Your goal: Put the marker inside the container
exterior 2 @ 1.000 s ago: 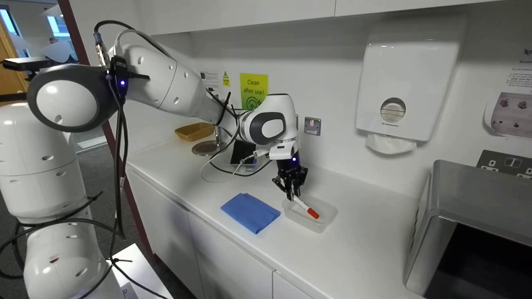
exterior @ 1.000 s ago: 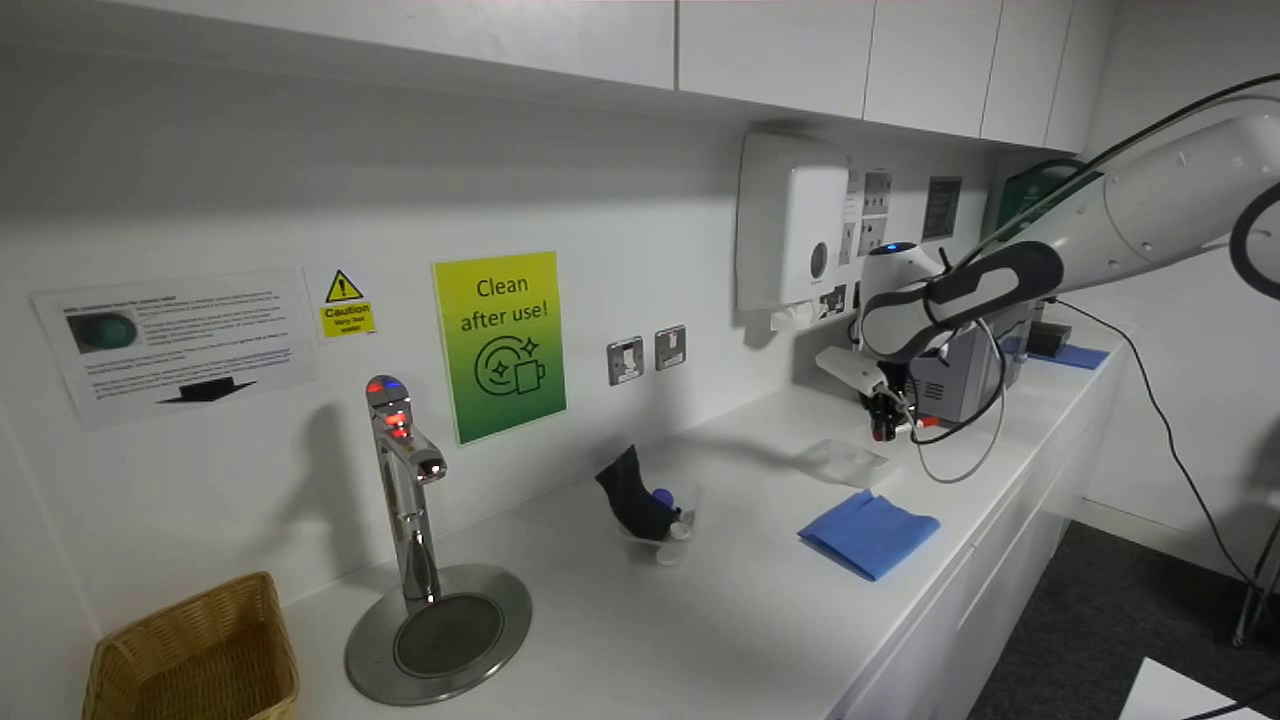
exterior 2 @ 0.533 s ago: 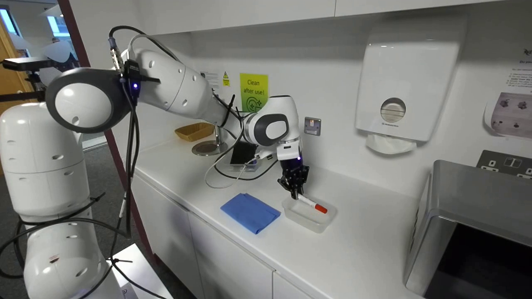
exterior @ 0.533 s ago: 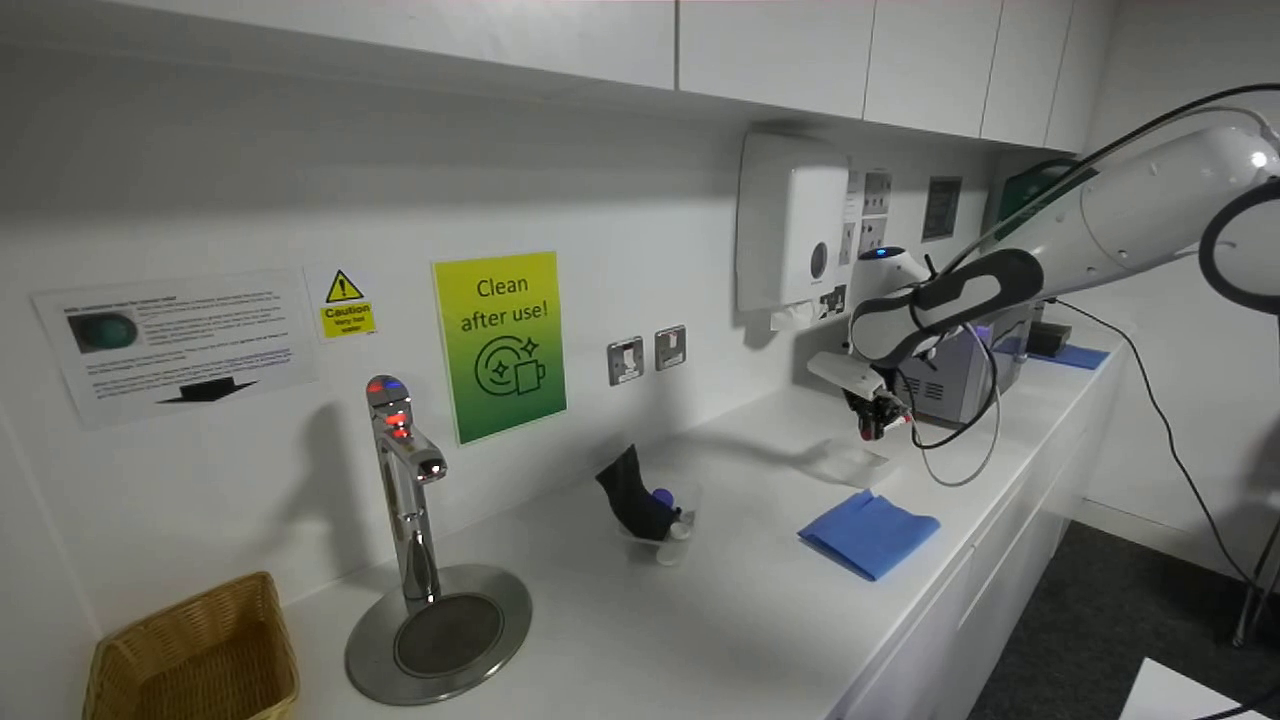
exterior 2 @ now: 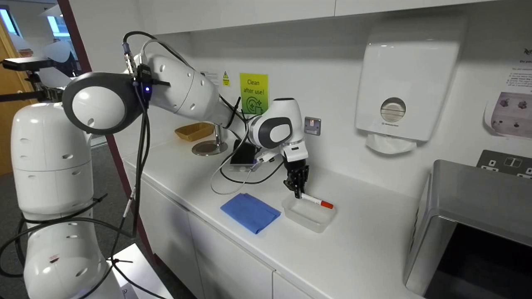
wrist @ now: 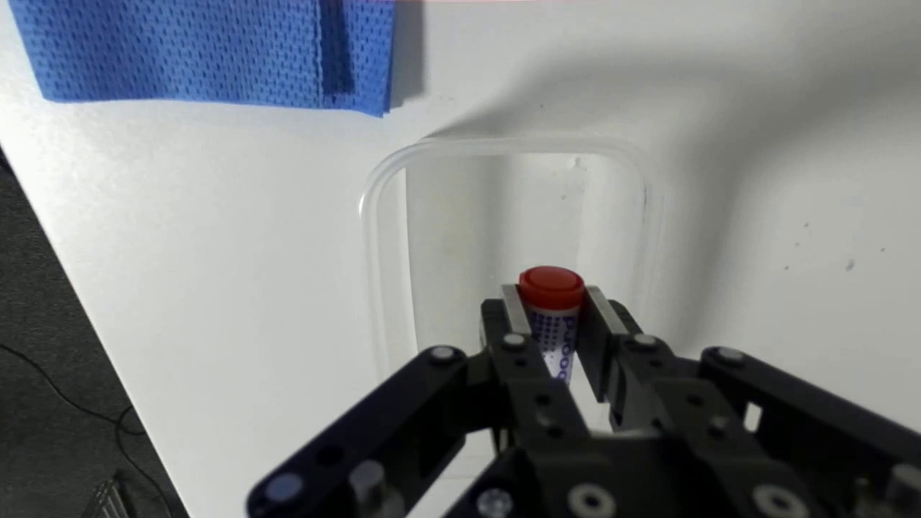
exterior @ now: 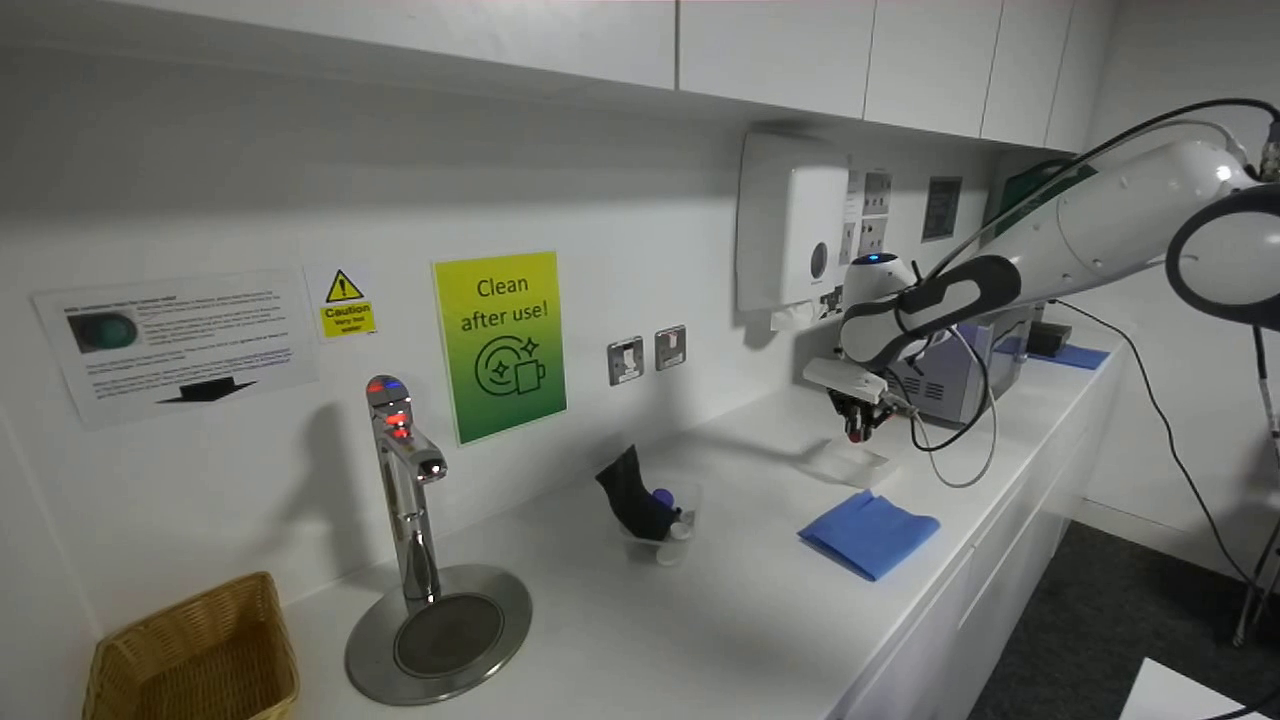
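My gripper (exterior 2: 298,195) is shut on the marker (exterior 2: 312,199), a white pen with a red cap. The marker sticks out sideways, sloping slightly down, above a clear shallow plastic tub (exterior 2: 301,222). In the wrist view the marker's red end (wrist: 552,288) sticks out from between the fingertips, and the tub's rim (wrist: 369,208) shows below. In an exterior view the gripper (exterior: 858,432) hides most of the marker. The dark, leaning container (exterior: 632,498) (exterior 2: 243,153) stands farther along the counter, in a clear box with small items; it also shows behind the arm.
A folded blue cloth (exterior 2: 250,212) lies beside the tub. A grey microwave (exterior 2: 469,199) stands on the counter. A paper towel dispenser (exterior: 793,222) hangs on the wall. A tap (exterior: 405,490) and a wicker basket (exterior: 200,660) are at the far end.
The gripper has tilted and moved slightly, with the marker still held. The marker's red cap has swung up and outward, so the marker lies closer to level above the tub.
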Controlling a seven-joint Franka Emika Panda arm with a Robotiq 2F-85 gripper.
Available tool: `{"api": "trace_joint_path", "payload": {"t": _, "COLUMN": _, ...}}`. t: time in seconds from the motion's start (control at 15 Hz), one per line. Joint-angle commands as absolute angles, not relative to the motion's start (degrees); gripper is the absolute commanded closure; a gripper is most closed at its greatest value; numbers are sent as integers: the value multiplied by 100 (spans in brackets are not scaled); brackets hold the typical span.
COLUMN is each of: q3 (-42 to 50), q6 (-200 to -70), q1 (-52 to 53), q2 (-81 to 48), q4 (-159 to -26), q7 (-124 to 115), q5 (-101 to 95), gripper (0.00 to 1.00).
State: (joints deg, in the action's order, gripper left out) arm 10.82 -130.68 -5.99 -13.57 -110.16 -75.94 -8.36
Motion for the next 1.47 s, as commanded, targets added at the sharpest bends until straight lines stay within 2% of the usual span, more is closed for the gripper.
{"api": "trace_joint_path", "payload": {"t": 0.0, "q3": 1032, "q6": -13121, "q1": -663, "q2": -1472, "q4": -10816, "q7": -7101, "q5": -446, "gripper": 94}}
{"api": "trace_joint_path", "payload": {"t": 1.4, "q3": 983, "q6": -13013, "q1": -622, "q2": -1885, "q4": -10560, "q7": -6627, "q5": 157, "gripper": 94}}
